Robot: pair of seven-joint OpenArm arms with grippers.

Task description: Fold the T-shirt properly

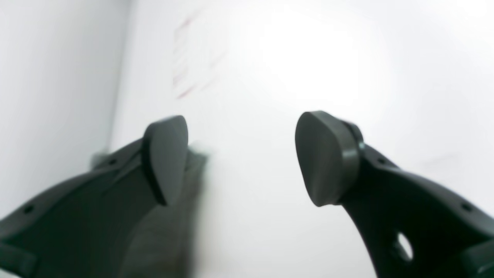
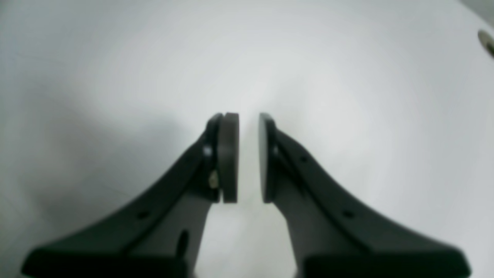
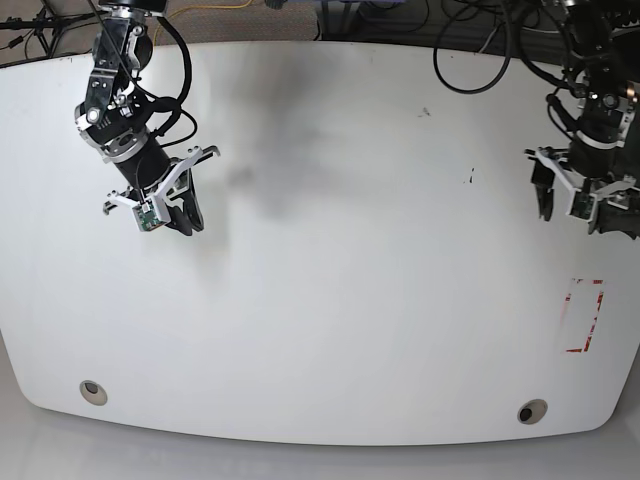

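The T-shirt is not clearly seen in any of the three views; the rest of the white table (image 3: 350, 250) lies bare. My left gripper (image 1: 243, 154) is wide open over the white surface with nothing between its pads, and in the base view the left gripper (image 3: 582, 215) hangs at the table's right side. A blurred dark grey shape behind its left finger (image 1: 168, 158) is most likely part of the T-shirt. My right gripper (image 2: 249, 119) has its pads a narrow gap apart, holding nothing. In the base view the right gripper (image 3: 185, 218) is above the table's left part.
A red-outlined rectangle (image 3: 585, 315) is marked near the table's right edge, and faint red marks (image 1: 185, 58) show in the left wrist view. Round holes (image 3: 93, 391) (image 3: 530, 411) sit near the front corners. Cables (image 3: 470, 40) lie behind the far edge.
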